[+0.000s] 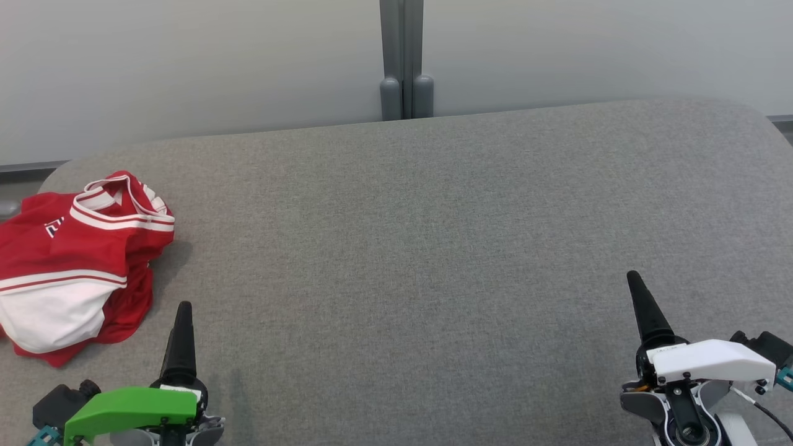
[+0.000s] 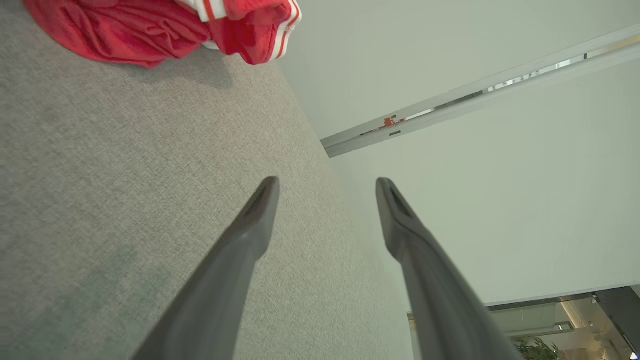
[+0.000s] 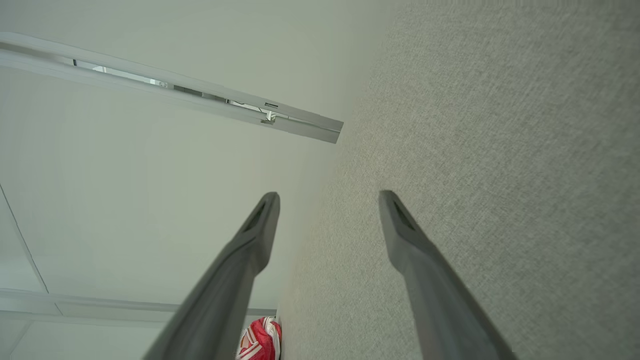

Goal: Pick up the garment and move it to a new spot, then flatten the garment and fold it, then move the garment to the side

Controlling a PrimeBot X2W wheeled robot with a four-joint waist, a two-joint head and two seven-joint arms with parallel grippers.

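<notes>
Pick-up pending: garment (image 1: 74, 266) crumpled at bench (image 1: 433, 248) 9 o'clock; left claw (image 2: 327, 185), right claw (image 3: 329, 197) spread wide, empty; leftward reach judged needed.

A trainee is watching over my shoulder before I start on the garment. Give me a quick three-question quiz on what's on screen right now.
1. Where does the red and white garment lie on the grey table? A: at its left edge, crumpled. B: in the middle, spread flat. C: at its right edge, folded.
2. True or false: the left gripper and the right gripper are both shut.
3. Fill in: the gripper nearer the garment is the ____ one.
Key: 1 A; 2 false, both are open and hold nothing; 3 left.
</notes>
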